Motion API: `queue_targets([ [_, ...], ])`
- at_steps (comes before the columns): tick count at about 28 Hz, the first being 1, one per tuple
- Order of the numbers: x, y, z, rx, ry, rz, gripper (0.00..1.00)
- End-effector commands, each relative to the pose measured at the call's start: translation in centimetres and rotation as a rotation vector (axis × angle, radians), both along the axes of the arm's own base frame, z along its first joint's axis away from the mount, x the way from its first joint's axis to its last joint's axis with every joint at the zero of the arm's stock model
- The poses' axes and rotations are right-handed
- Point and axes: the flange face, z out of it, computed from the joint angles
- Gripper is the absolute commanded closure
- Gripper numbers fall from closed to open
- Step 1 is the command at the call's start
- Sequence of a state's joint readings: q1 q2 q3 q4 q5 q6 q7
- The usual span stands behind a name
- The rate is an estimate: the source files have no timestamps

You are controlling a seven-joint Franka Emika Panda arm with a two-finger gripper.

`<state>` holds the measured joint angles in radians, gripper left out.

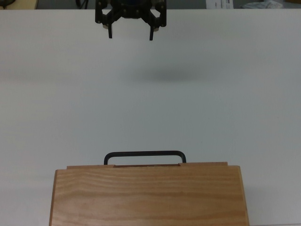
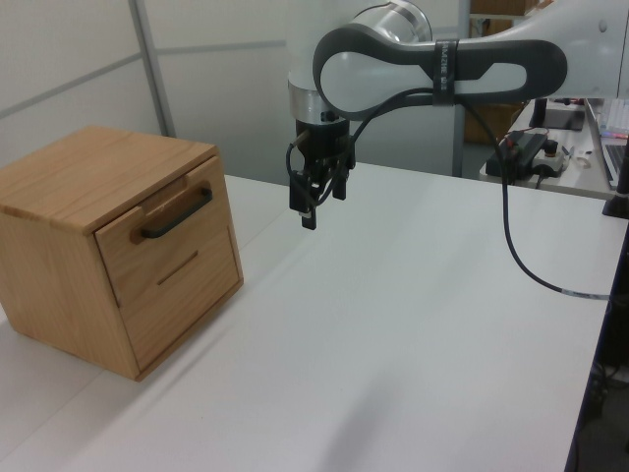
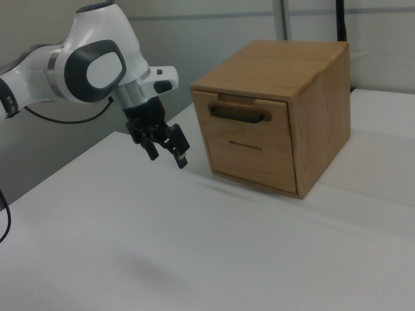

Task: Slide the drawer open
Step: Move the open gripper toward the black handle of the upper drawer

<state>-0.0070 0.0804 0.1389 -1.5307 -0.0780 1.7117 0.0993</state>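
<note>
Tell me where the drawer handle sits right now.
In the top view the handle juts from the cabinet at bottom centre, across bare table from the gripper.

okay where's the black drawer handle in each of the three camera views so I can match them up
Top view: the handle is low, near centre, jutting past the cabinet top's edge.
Left view: the handle is left of centre, on the drawer at the cabinet's upper front.
Right view: the handle is upper centre, on the drawer face.
Shared landmark: the open hand, hanging above the white table.
</note>
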Motion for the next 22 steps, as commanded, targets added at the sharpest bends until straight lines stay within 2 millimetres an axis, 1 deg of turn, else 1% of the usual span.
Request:
queue_targets([
  [1,0.0,0.3,-0.1,0.030,-0.007,0.005,0.00],
  [4,0.4,0.4,-0.8,0.034,-0.005,0.003,0.00],
  [10,1.3,0.0,-0.4,0.085,-0.074,-0.088,0.00],
  [12,1.6,-0.1,-0.1,0.131,-0.098,-0.163,0.00],
  [14,2.4,-0.1,-0.9,0.154,-0.103,-0.230,0.00],
  [15,2.6,0.0,-1.0,0.162,-0.115,-0.269,0.00],
  [16,3.1,-0.1,-0.9,0.186,-0.148,-0.344,0.00],
  [18,3.6,-0.1,-1.0,0.203,-0.164,-0.397,0.00],
  [20,4.1,0.0,-1.8,0.214,-0.163,-0.445,0.00],
  [22,4.5,0.1,-1.7,0.244,-0.199,-0.551,0.00],
])
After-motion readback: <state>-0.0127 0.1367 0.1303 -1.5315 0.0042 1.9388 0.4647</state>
